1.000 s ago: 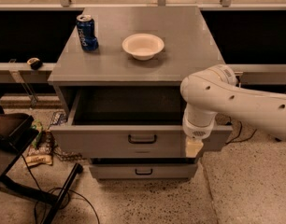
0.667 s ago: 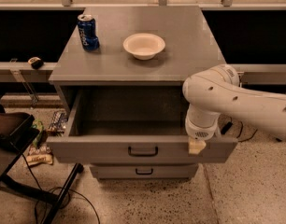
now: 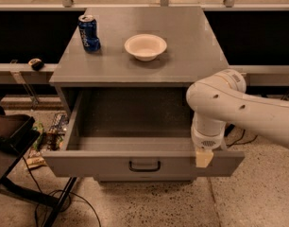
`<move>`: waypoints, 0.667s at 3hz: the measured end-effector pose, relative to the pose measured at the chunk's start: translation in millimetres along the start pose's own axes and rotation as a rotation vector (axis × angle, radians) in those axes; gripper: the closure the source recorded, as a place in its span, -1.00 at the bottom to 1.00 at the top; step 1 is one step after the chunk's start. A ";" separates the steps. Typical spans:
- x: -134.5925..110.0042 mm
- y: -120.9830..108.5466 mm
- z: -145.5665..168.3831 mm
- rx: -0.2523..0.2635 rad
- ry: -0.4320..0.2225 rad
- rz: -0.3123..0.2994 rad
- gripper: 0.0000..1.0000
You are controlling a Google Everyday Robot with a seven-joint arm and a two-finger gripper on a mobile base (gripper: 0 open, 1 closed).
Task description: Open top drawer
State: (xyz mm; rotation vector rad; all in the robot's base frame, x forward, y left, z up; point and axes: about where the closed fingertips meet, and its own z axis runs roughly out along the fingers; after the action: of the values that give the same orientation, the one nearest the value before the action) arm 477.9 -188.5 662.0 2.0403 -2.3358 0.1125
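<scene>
**Operator:** Camera view, then. What had changed?

**Spotter:** The grey cabinet [image 3: 154, 56] behind your claw hadn't moved. The top drawer [image 3: 102, 165] had come further out toward you than a second earlier, and its deep inside lay open behind the claw and to its left.

**Operator:** And the claw?

**Spotter:** You had the gripper [image 3: 204, 158] down on the drawer front's upper edge. The black handle [image 3: 144, 166] sat just below it, to its left. I couldn't tell whether the claw was clenched or released. I judged your drawer was all but open.
</scene>
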 end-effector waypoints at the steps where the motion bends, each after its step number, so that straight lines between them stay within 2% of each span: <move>1: 7.7 11.9 -1.3 -0.010 0.018 0.013 1.00; 2: 7.3 12.0 -1.3 -0.010 0.019 0.013 1.00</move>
State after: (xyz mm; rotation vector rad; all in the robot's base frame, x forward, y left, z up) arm 465.1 -194.1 663.5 2.0106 -2.3343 0.1191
